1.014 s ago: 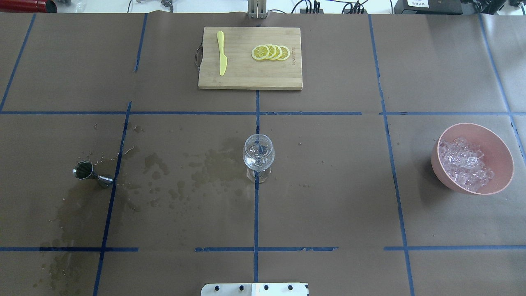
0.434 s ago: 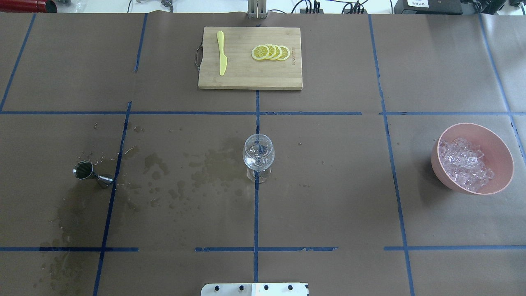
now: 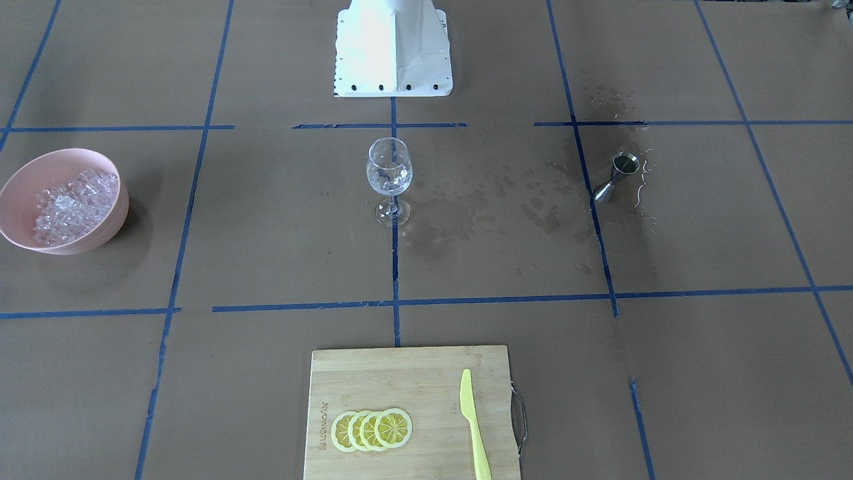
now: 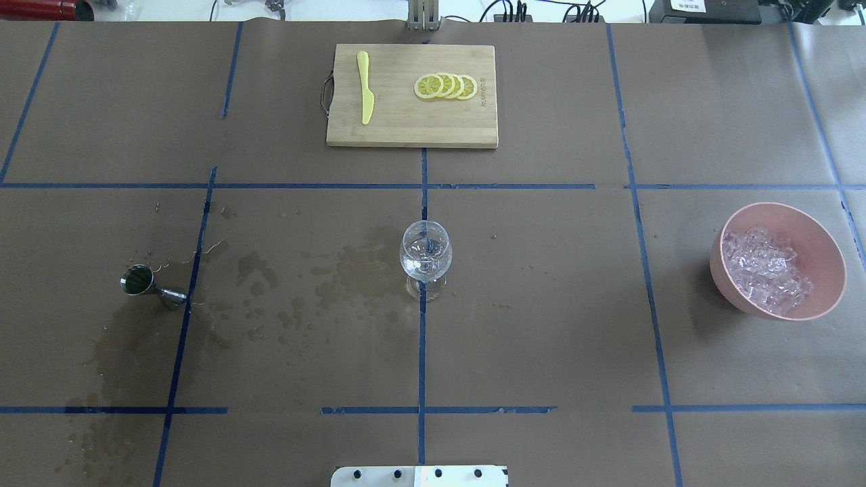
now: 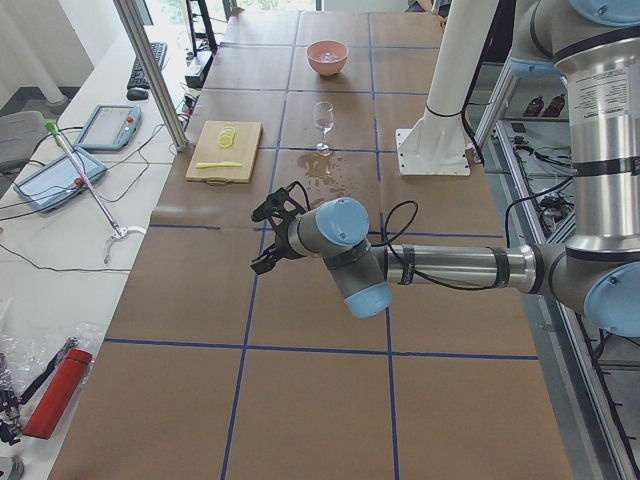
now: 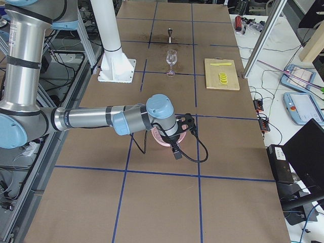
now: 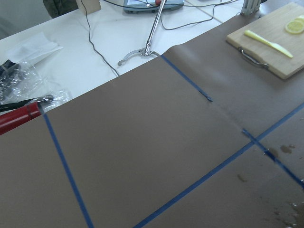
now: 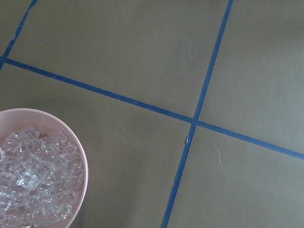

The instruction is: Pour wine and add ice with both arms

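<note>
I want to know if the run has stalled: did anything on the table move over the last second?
Nothing visibly changed in the overhead view. The wine glass, the jigger, the bowl with its ice and the cutting board all sit where they were.

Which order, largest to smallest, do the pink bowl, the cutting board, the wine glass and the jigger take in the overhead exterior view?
1. cutting board
2. pink bowl
3. wine glass
4. jigger, clearly the smallest
</note>
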Motion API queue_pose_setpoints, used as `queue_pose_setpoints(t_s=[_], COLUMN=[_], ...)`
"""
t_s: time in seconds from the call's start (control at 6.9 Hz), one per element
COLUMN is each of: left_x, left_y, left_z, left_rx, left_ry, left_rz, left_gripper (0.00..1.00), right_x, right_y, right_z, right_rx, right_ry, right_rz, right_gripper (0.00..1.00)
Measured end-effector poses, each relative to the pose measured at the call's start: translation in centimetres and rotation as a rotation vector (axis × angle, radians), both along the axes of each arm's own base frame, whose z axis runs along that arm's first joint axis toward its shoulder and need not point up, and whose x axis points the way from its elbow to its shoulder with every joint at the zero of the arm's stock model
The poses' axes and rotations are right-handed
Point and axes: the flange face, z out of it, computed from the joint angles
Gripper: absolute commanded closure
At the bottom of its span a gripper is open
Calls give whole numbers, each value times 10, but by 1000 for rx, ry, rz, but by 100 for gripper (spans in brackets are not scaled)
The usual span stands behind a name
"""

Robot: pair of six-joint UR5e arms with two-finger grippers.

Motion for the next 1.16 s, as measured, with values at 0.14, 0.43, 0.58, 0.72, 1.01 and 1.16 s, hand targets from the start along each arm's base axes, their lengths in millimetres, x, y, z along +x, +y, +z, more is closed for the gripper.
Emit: queue_pose_setpoints(t_s=[0.14,0.43,0.58,0.72,1.01,1.16], left_x=[25,83,111,136,183,206], left_y=[2,11,22,36,62,73], left_z=[-9,-13,-10,-5,5,8], left_rx=[0,7,11,13,15,21], left_ry=[52,127,152,179,203,200], left_rz=[-20,-96,-133,-173,-268,-329], left_gripper=[0,0,0,0,0,0], right_x=[0,0,0,0,0,0], right_y=[1,2,3,5,9,10], right_z=[1,2,3,4,5,5], right_rx=[-2,-5,-7,-9,-13,-14], right_ry=[-1,-2,-3,-3,-3,-3], right_rz=[0,1,1,1,1,1], right_gripper=[0,0,0,0,0,0])
